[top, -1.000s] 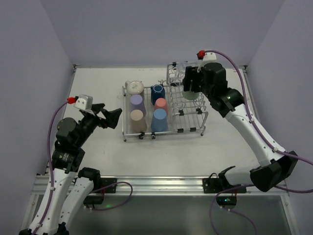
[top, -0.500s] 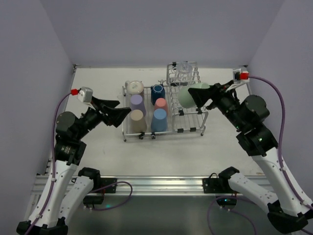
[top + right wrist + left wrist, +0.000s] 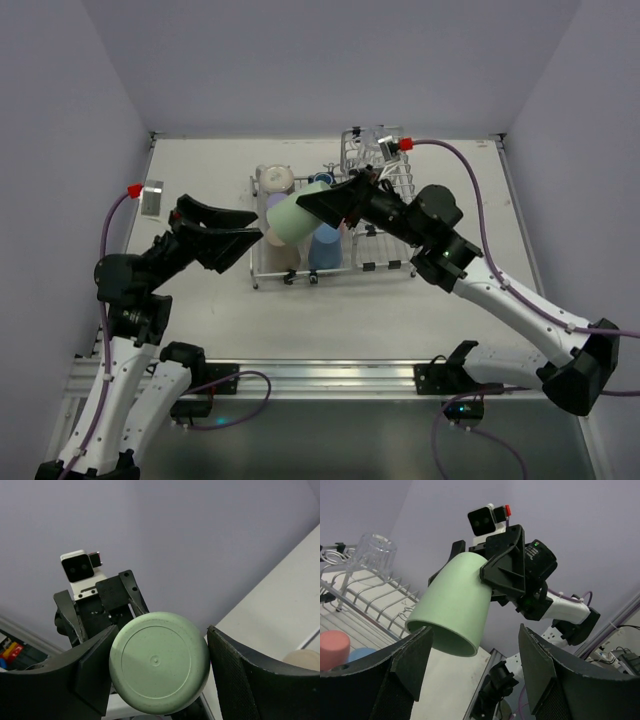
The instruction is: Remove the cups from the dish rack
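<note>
Left gripper (image 3: 258,225): jaws wide apart, holding nothing. Its fingers (image 3: 405,667) stand just short of the mouth of the green cup (image 3: 292,220).

Green cup: held in the air, on its side, mouth toward the left gripper. From above it lies over the low half of the rack (image 3: 345,268).

Rack: stands mid-table (image 3: 200,170). The low half carries a cream cup (image 3: 275,179), tan cup (image 3: 283,252), light blue cup (image 3: 324,245) and dark blue cup (image 3: 322,181). A clear cup (image 3: 375,550) sits inverted in the taller half.

Right gripper (image 3: 162,628): closed on the green cup near its base, one finger on each side.
</note>
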